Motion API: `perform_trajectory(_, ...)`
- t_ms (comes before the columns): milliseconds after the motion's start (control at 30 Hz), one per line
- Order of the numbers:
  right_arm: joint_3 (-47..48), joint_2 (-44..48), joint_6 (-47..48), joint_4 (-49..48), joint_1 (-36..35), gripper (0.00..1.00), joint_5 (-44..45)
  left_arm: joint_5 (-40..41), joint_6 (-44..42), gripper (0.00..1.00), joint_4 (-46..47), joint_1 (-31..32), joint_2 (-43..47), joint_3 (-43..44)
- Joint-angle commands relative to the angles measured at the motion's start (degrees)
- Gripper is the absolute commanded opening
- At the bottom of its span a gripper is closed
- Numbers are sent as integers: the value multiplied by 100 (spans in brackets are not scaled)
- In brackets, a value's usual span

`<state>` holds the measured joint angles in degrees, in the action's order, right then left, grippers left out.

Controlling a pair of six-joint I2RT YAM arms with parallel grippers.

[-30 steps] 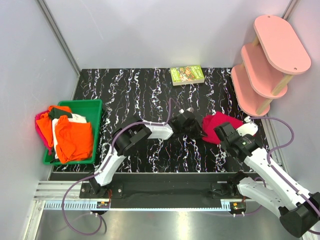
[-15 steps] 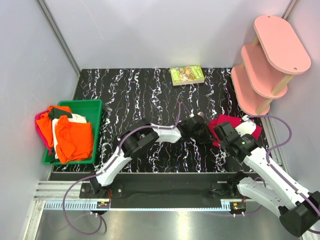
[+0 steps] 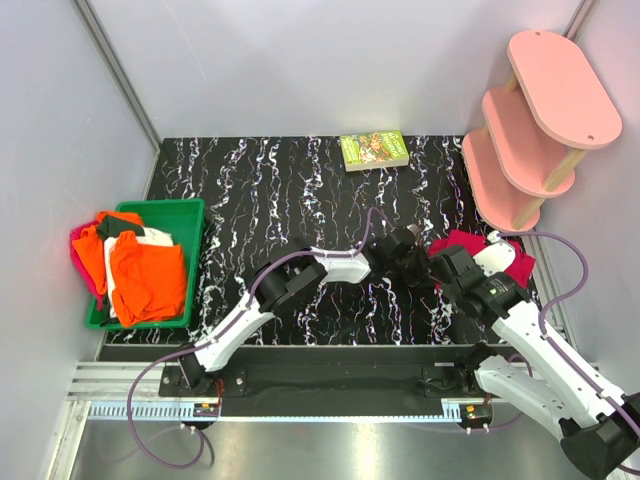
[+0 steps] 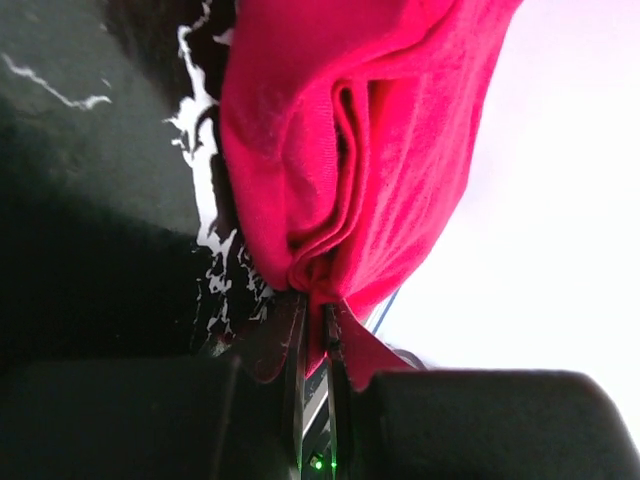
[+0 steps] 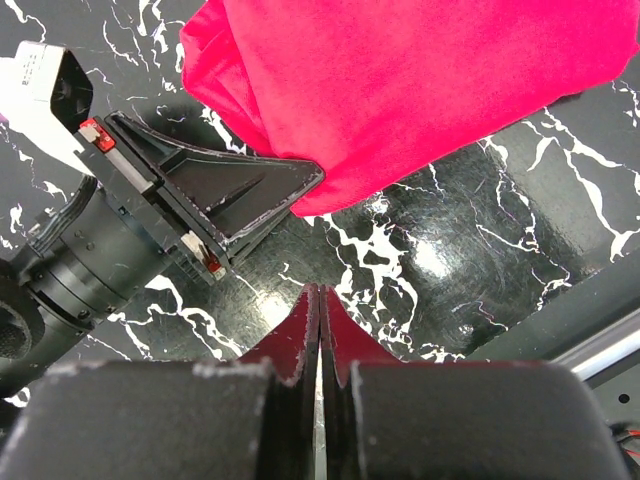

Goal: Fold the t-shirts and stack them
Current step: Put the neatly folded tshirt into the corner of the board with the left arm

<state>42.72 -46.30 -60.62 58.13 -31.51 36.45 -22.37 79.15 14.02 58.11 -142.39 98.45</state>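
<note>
The crimson-red t-shirt point(image 3: 462, 243) lies bunched near the right edge of the black marbled worktop point(image 3: 280, 190), about midway between its near and far edges. In the left wrist view the cloth point(image 4: 340, 120) hangs in thick folds, and the left end effector point(image 4: 315, 310) pinches its lower edge between closed fingers. The right wrist view shows the same grip from the side: the left end effector point(image 5: 300, 185) bites the shirt's point(image 5: 420, 80) near-left corner, lifting it off the surface. The right end effector point(image 5: 318, 300) has its fingers pressed together with nothing between them, pointing at bare worktop just beside the shirt and not touching it.

Along the left edge stands a green bin point(image 3: 190, 215) holding an orange t-shirt point(image 3: 148, 275) over a white t-shirt point(image 3: 150, 238), with a magenta-pink t-shirt point(image 3: 80, 250) spilling over its outer side. A green-covered book point(image 3: 374, 150) lies at the far edge, and a pink tiered shelf point(image 3: 530, 130) stands by the far right corner.
</note>
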Motion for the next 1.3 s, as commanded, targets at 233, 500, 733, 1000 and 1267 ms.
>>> perform_trajectory(233, 44, 139, 156, -232, -31, 18, 196, 189, -831, 75, 892, -53, 1792, -1890)
perform_trajectory(500, -27, -1, 42, -328, -40, 31, 485, 750, -2093, 69, -456, -159, 3372, -2963)
perform_trajectory(733, 201, -1351, -12, -881, 83, 0, 223, 2576, -3546, 52, -3088, -133, 4789, -3059)
perform_trajectory(1000, 843, -2839, 989, -2232, 505, 0, -163, 3581, -4136, 22, -4442, -115, 6554, -3727)
perform_trajectory(1267, 1378, -4456, 1536, -3290, 1278, 0, -1043, 3591, -4285, 19, -4785, -115, 7672, -4545)
